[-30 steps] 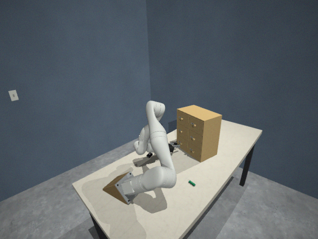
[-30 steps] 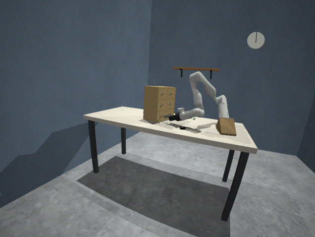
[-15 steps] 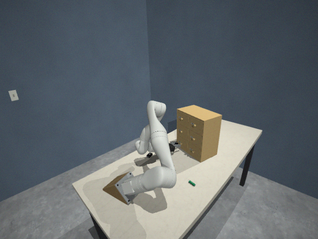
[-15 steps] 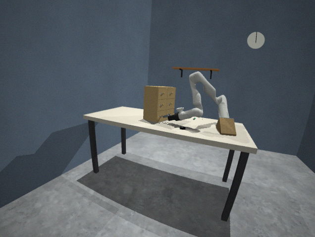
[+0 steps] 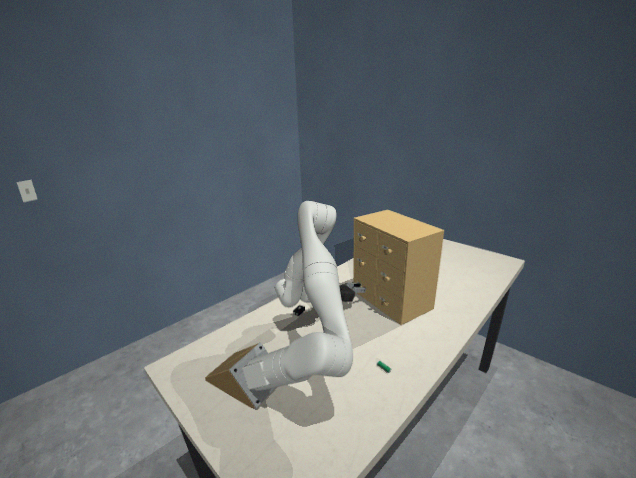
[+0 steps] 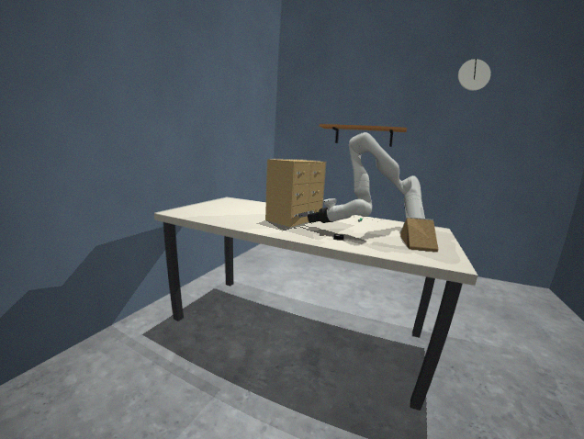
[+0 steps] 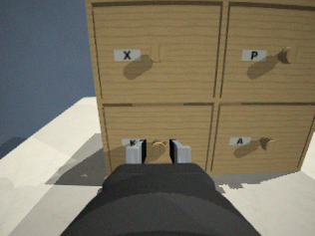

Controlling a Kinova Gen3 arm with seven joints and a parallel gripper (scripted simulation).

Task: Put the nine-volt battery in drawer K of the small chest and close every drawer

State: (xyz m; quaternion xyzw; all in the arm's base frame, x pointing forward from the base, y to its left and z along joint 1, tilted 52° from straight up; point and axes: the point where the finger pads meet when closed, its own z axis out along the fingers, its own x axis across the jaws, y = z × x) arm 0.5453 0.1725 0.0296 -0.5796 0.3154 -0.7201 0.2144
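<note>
Lying flat on the table (image 5: 411,341) (image 6: 226,212), the black nine-volt battery (image 5: 299,310) (image 6: 338,237) points its long axis roughly along the nearby long edge, with bare tabletop between. The gripper's (image 5: 359,287) (image 6: 301,214) (image 7: 158,152) 2 fingers stand apart, unclenched, around drawer K's knob (image 7: 158,145).

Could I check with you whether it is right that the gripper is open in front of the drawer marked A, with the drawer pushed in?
Not quite: the wrist view shows the open gripper in front of the drawer marked K, not A. That drawer is indeed pushed in.
</note>
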